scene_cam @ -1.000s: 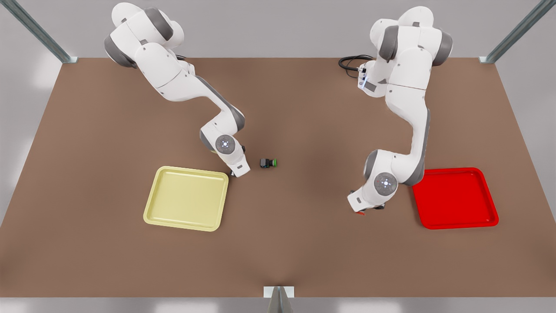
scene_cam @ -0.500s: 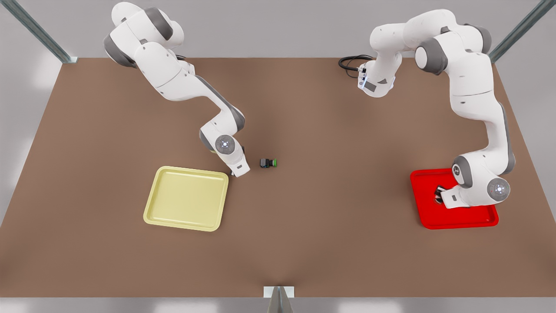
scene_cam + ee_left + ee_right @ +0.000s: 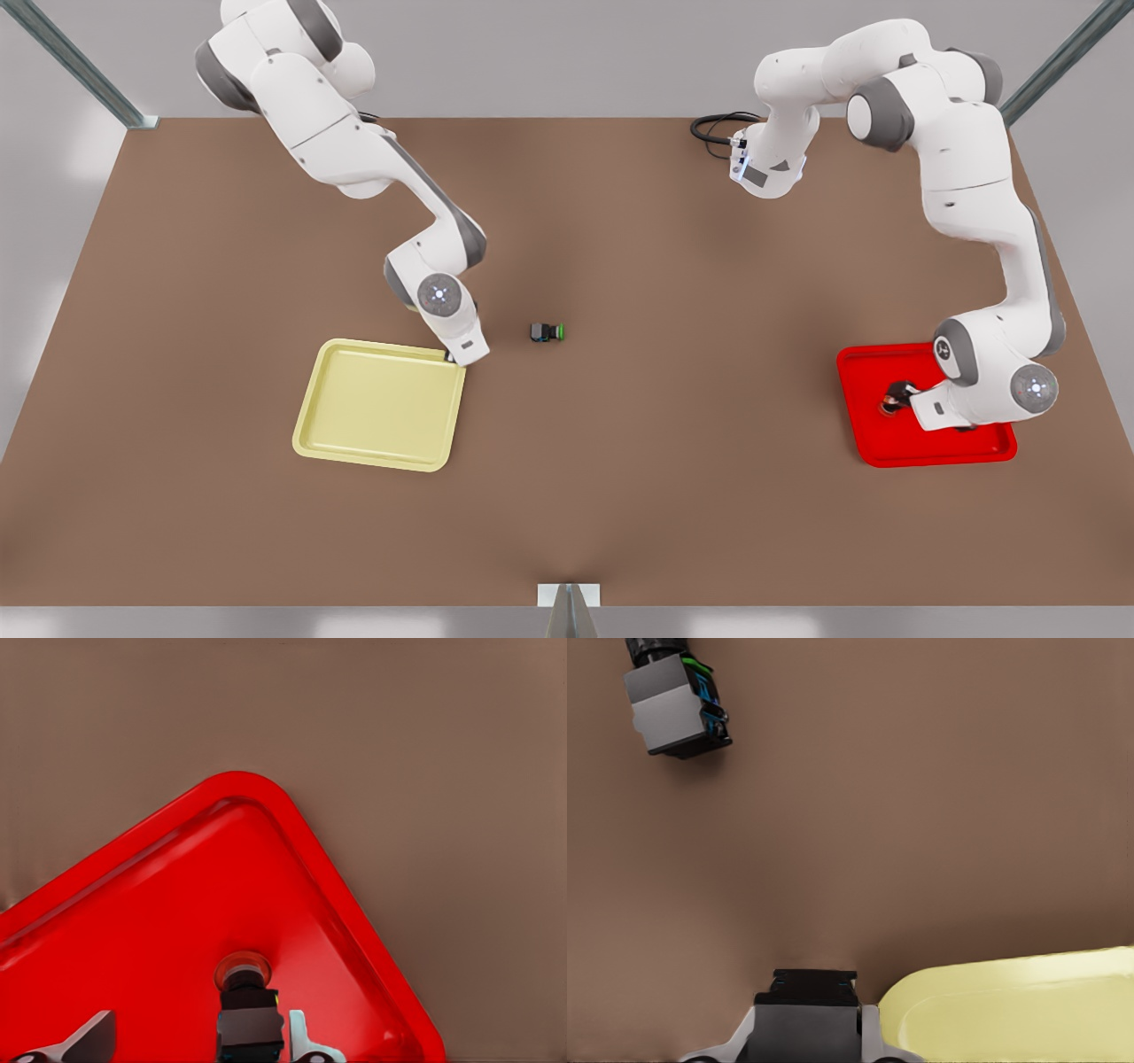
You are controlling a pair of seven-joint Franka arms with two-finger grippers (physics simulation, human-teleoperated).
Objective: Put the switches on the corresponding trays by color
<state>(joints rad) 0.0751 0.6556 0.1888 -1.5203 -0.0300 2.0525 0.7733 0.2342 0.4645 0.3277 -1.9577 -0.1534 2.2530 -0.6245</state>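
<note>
A red-capped switch (image 3: pixel 891 400) (image 3: pixel 248 1005) lies inside the bright red tray (image 3: pixel 939 447) (image 3: pixel 159 904) at the front view's right. My left gripper (image 3: pixel 909 397) (image 3: pixel 199 1038) hangs open over that tray. One finger is beside the switch's dark body and the other stands well off. At the front view's left, my right gripper (image 3: pixel 454 357) (image 3: pixel 806 1028) is shut on a dark boxy switch body (image 3: pixel 806 1014) whose cap is hidden. It hovers at the far corner of the pale yellow tray (image 3: pixel 376 403) (image 3: pixel 1028 1014).
A green-capped switch (image 3: pixel 547 332) (image 3: pixel 678 704) lies on its side on the brown table (image 3: pixel 620 487), between the two trays and close to my right gripper. A black cable (image 3: pixel 713 128) coils at the back edge.
My left arm swung from the table's middle to over the red tray, and the red-capped switch now lies there between open fingers. My right gripper shifted slightly toward the yellow tray's corner.
</note>
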